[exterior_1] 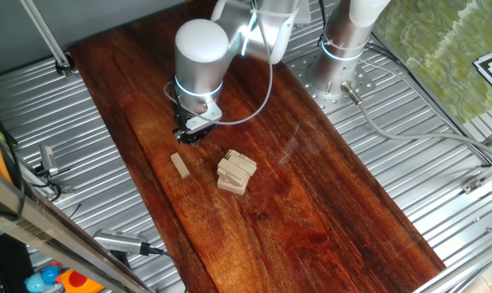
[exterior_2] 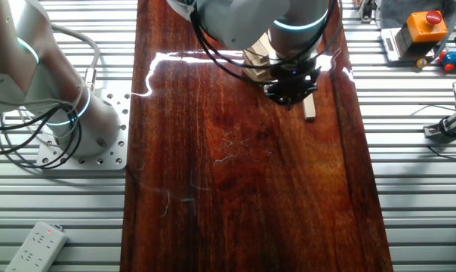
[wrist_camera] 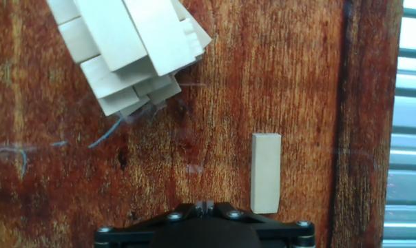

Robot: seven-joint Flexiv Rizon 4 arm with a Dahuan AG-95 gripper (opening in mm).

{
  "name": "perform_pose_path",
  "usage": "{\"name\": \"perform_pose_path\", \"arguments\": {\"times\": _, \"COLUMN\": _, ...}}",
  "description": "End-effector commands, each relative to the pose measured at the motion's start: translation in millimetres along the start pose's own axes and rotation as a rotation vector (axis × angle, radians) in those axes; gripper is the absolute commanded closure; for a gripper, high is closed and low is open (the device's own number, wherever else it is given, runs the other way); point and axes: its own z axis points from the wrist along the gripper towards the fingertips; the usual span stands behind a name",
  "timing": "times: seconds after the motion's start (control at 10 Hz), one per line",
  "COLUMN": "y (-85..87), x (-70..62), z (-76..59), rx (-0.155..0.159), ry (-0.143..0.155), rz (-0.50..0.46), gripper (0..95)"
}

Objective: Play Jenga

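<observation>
One loose block [exterior_1: 179, 165] lying flat on the wooden surface [exterior_1: 327, 195], left of centre in one fixed view, near but apart from the squat Jenga stack [exterior_1: 235, 172] at centre. Probably drawn out and set aside, awaiting restacking on top. Gripper [exterior_1: 191, 133] hovering just above the block, empty; jaws closed.

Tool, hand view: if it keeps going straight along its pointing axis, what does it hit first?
Probably bare table. The tool points down at the wood between the Jenga stack and the loose block; neither looks to be in its line, though depth is unclear.
</observation>
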Motion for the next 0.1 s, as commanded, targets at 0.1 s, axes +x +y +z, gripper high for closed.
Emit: {"name": "perform_pose_path", "arguments": {"times": 0.1, "y": -0.7, "x": -0.9, "z": 0.6, "rx": 0.0, "ry": -0.002, "rz": 0.0, "gripper": 95.0}}
